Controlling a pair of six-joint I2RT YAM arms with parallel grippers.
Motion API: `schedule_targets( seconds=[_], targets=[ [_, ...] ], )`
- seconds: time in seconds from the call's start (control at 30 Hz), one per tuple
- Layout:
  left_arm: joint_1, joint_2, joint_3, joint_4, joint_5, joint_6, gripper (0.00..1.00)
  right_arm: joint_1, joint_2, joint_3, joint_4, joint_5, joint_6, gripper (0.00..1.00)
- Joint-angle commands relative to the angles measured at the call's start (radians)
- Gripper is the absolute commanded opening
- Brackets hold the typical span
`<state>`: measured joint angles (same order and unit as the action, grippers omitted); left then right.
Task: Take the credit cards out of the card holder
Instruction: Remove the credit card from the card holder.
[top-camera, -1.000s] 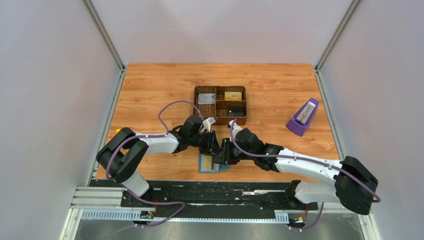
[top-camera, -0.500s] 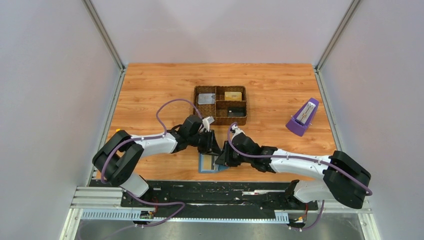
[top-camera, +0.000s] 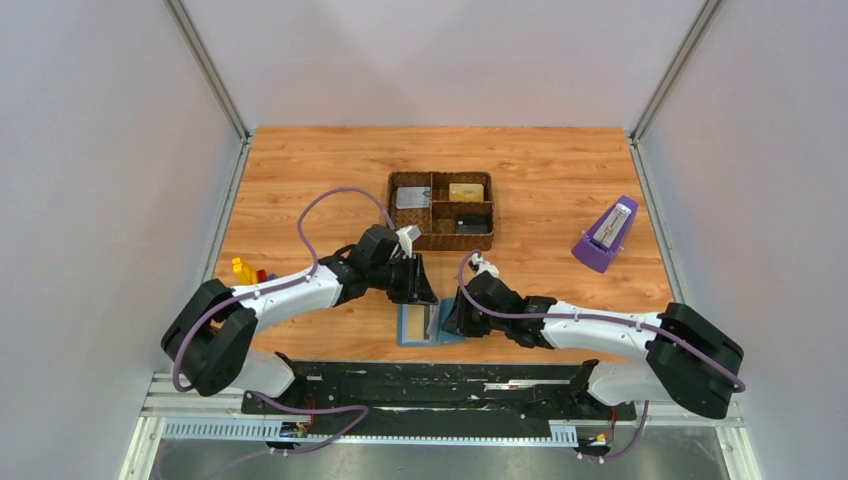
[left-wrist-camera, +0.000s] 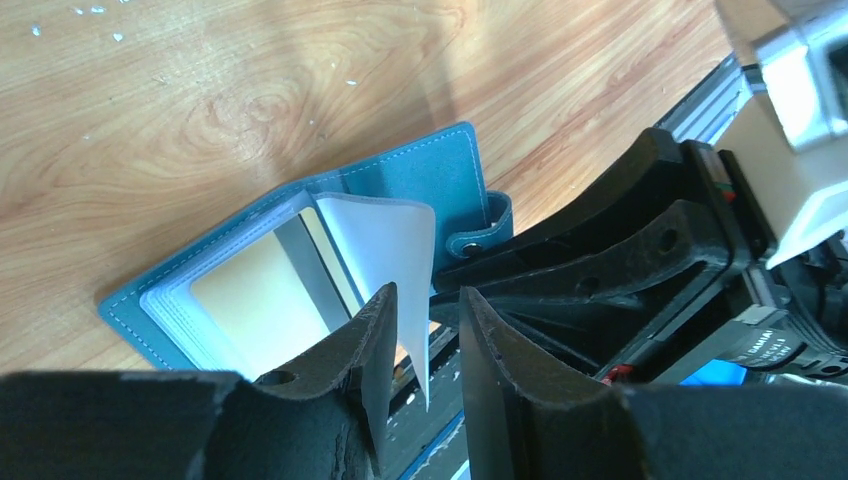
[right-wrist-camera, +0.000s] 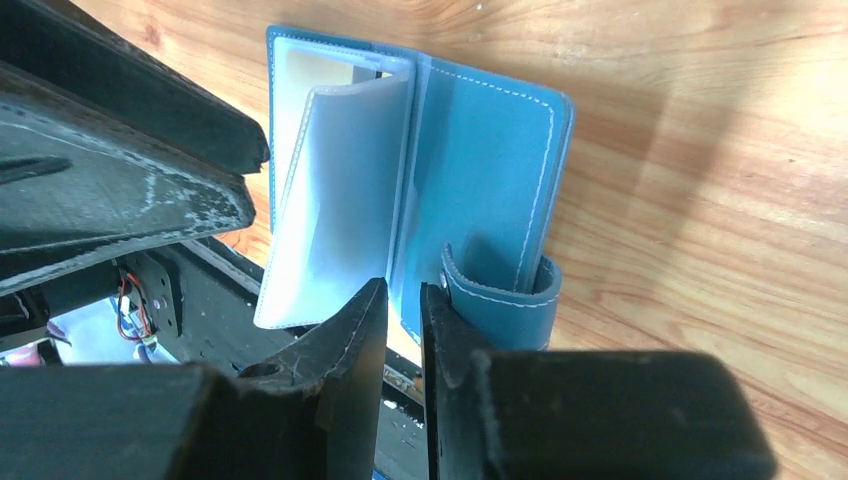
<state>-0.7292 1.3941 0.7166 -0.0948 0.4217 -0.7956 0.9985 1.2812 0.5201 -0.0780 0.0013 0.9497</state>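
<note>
Moved since one second ago: shoulder and elbow links of the left arm, swung outward and back toward the bases, with yellow and red toy blocks (top-camera: 245, 270) now uncovered left of the woven tray (top-camera: 492, 210) and nearer the bases. Also moved: left gripper (top-camera: 418, 285), drawn slightly closer to the tray's near wall. Right arm settled lower, right gripper (right-wrist-camera: 403, 290) hardly displaced. No shift of the card holder (top-camera: 420, 326).

Position of holder: flat on the table (top-camera: 300, 170), opened out, on the bases' side of the tray, near it but apart. Teal covers spread, lighter blue lining upward.

Left gripper: between tray and holder. Jaws partly open, with a clear gap between the fingers (left-wrist-camera: 375, 340). One translucent sleeve leaf (left-wrist-camera: 385, 250) lifted off the stack and standing in that gap, against one finger only, not pinched.

Right gripper: at the holder's right cover, on the side away from the tray. Jaws nearly closed, over the cover's edge just beside the snap tab (right-wrist-camera: 495, 300), gripping nothing.

Cards: one gold-yellow card (left-wrist-camera: 250, 300) inside the holder, behind a clear pocket. Inside the tray: grey card (top-camera: 412, 197) in the far-left compartment, gold card (top-camera: 466, 191) in the far-right, dark flat item (top-camera: 472, 225) in the near-right, kind not discernible.

To the tray's right, well apart: purple metronome (top-camera: 606, 236).
</note>
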Motion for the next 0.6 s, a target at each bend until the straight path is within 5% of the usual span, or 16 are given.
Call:
schedule_targets(
  seconds=[0.0,0.57],
  targets=[
    [-0.004,0.031,0.010,0.037,0.052,0.026,0.37,0.003,-0.045,-0.009,-0.017,0.059,-0.003,0.20],
    [-0.019,0.227,-0.007,0.379,0.245,-0.106,0.28,0.012,-0.224,0.012,0.032,-0.093,-0.040,0.19]
  ],
)
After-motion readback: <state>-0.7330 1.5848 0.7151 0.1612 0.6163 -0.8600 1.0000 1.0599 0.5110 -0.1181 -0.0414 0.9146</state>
